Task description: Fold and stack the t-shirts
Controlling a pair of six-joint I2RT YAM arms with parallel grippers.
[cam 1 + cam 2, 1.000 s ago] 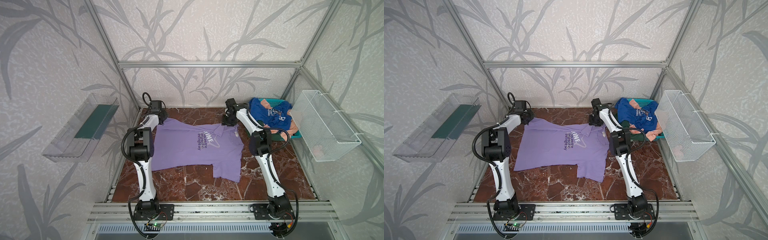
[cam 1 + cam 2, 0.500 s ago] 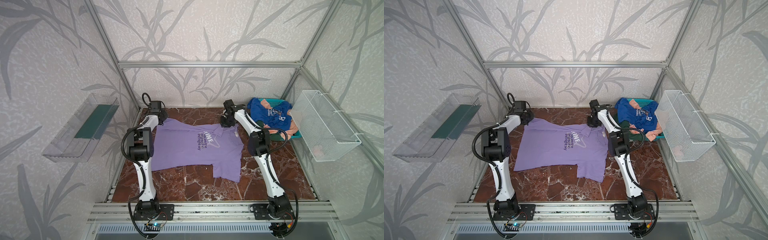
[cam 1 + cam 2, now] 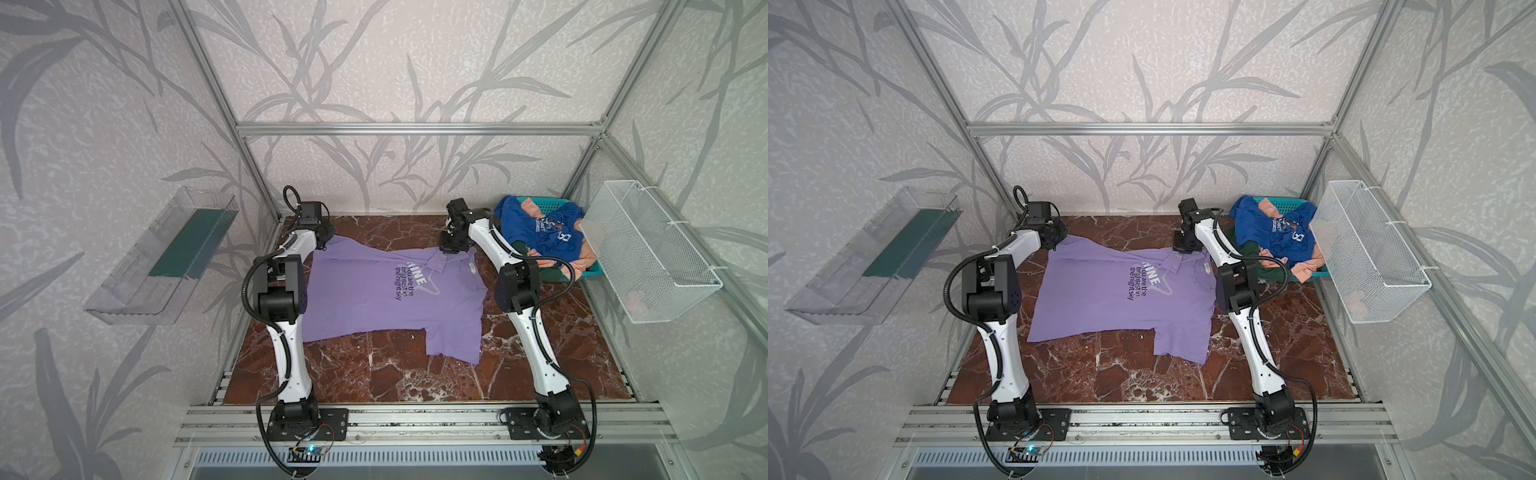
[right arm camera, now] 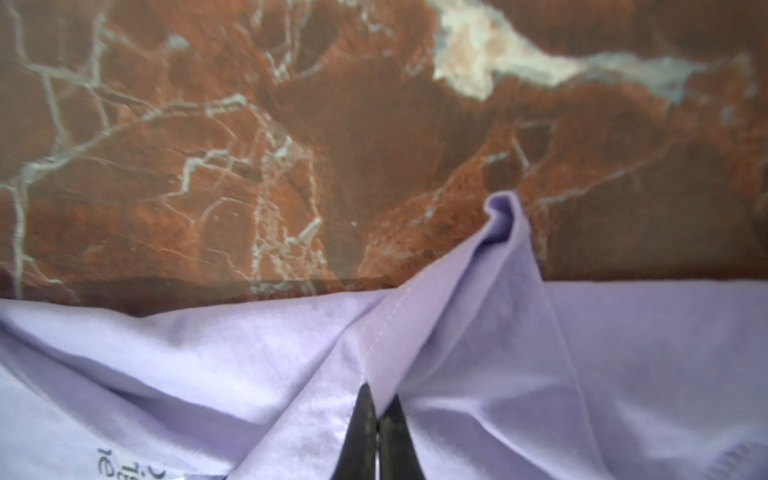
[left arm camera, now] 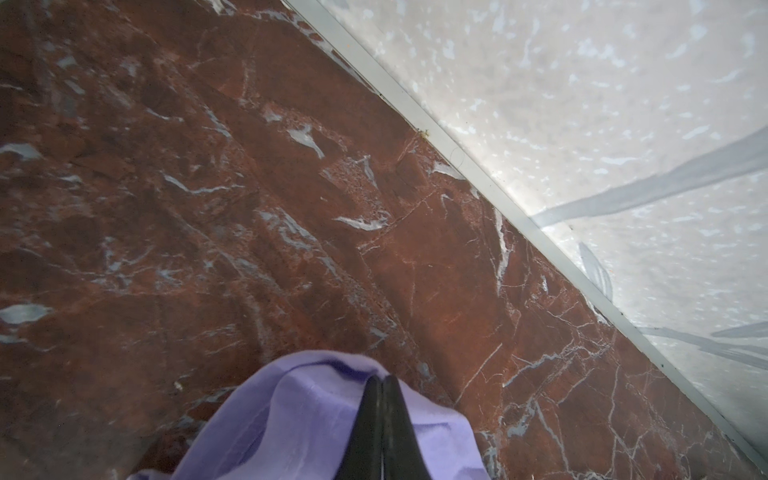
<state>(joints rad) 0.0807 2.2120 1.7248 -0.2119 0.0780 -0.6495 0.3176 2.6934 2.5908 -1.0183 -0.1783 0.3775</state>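
Right gripper (image 4: 377,419) has closed within the last second. Its black fingers now meet on a stitched fold of the lavender shirt (image 3: 374,299), on the far edge beside the collar, at about 1 o'clock on the table (image 3: 374,374). Left gripper (image 5: 381,399) is unchanged, clenched on the shirt's far hem corner at 11 o'clock. The shirt lies mostly flat mid-table, print up, near sleeve toward 5 o'clock. Judgement: both ends of the far edge are now secured, so it can be drawn toward 12 o'clock to spread the rumpled far side flat before the first fold. Blue shirt (image 3: 552,237), peach shirt (image 3: 1308,266) and dark green shirt (image 3: 1250,251) sit bunched in the teal basket (image 3: 536,201) at 2 o'clock. Nothing is stacked yet.
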